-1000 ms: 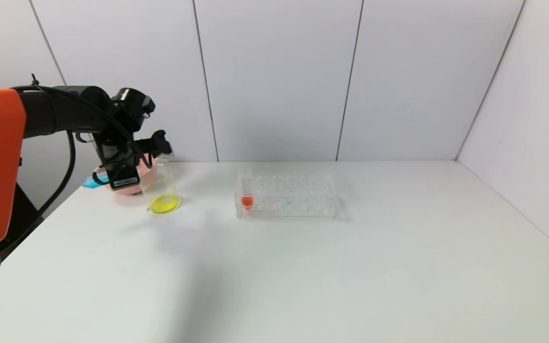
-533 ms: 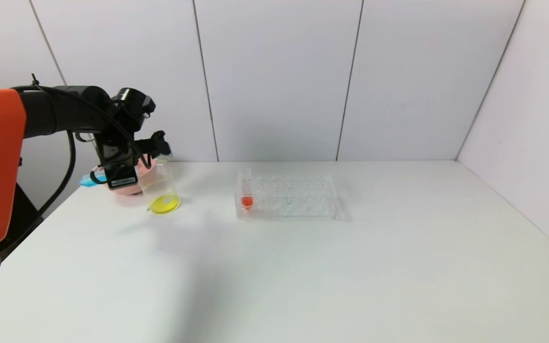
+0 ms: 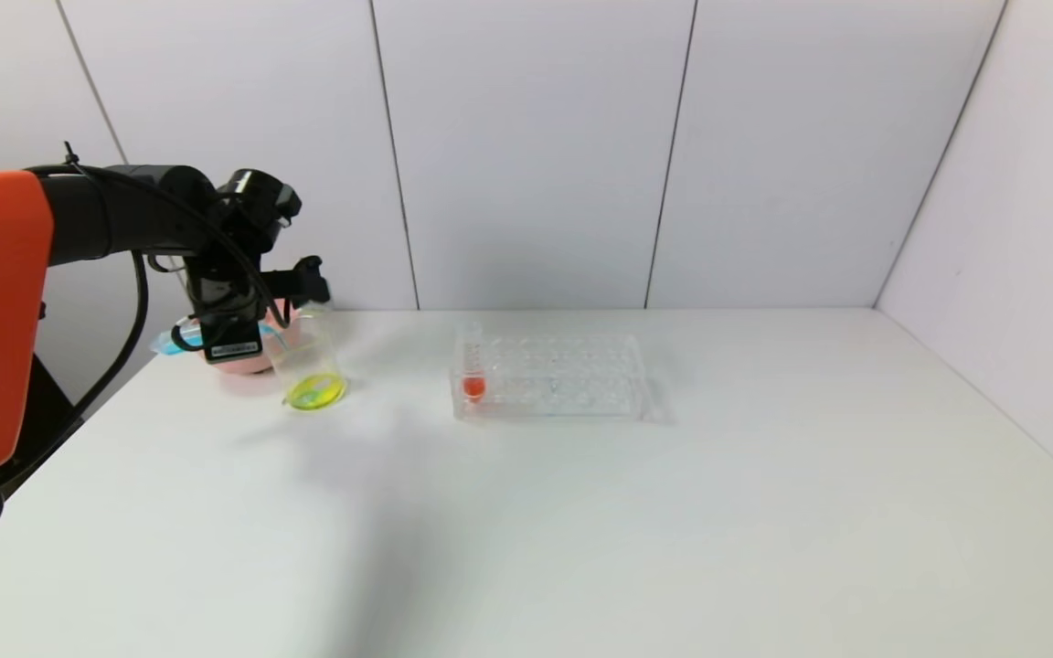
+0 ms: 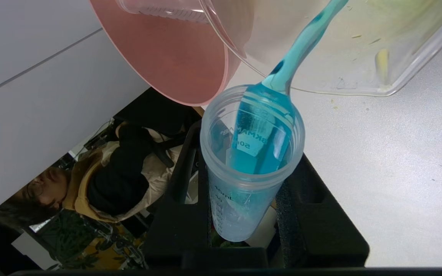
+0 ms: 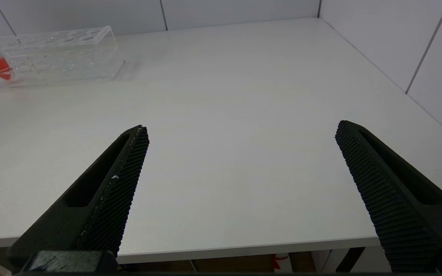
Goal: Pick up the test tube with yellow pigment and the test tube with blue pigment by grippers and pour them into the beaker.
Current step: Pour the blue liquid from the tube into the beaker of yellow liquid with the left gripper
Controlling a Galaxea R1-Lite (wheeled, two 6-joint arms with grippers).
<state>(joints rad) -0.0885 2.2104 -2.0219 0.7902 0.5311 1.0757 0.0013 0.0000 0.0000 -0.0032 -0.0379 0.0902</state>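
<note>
The test tube with blue pigment (image 4: 252, 161) is held tipped over, nearly horizontal, its open mouth directed at the beaker (image 3: 309, 358) and its closed tip pointing away toward the table's left edge. In the left wrist view a blue stream leaves the tube's lip and runs into the beaker. The tube's mouth sits just beside the beaker's rim and slightly above it; whether glass touches glass cannot be told.

The beaker stands on the table (image 3: 581, 512) at the far left, holding yellow-green liquid at its bottom with a blue-green streak in it. Judgement: the yellow pour is done and the blue pour is under way, with liquid remaining in the tube.

The left gripper (image 4: 246, 226) clamps the tube across its body, the jaws narrow on either side of it. Further emptying turns on the tube's long axis: the closed end must rise above the mouth while the mouth stays over the beaker opening. Risk: a drifting mouth would spill onto the table.

The pink bowl (image 3: 248, 352) stands directly behind the beaker, close to it. The clear rack (image 3: 552, 376) sits well apart toward the table's middle, holding one tube with orange-red liquid (image 3: 472, 366) upright at its left end.

The right gripper (image 5: 240, 184) is parked near the table's front edge, jaws spread wide and empty, far from the beaker; the left arm is the nearer.
</note>
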